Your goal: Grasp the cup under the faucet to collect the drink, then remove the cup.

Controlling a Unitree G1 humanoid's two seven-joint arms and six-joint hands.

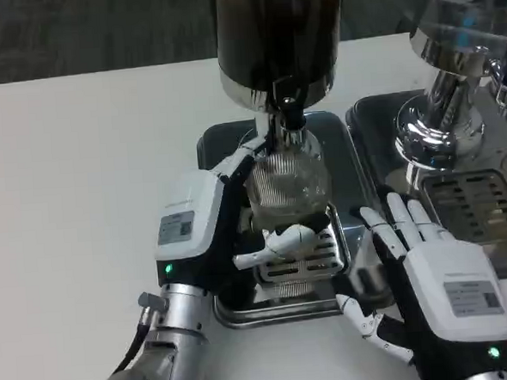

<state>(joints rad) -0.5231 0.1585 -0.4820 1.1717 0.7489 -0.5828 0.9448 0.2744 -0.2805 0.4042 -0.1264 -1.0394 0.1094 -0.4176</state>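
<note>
A clear ribbed glass cup (286, 181) stands on the drip tray (337, 142) right under the faucet (288, 112) of the dark drink dispenser (280, 33). My left hand (211, 227) grips the cup from its left side, with fingers (282, 238) wrapped across its lower front. The cup's base is hidden by those fingers. My right hand (430, 265) hovers at the tray's right edge with its fingers spread and nothing in it, a short way from the cup.
A second chrome dispenser (445, 83) with its own drip tray (478, 206) stands at the right, close behind my right hand. White table (81, 183) stretches to the left. A slotted grate (305, 260) lies in the front of the first tray.
</note>
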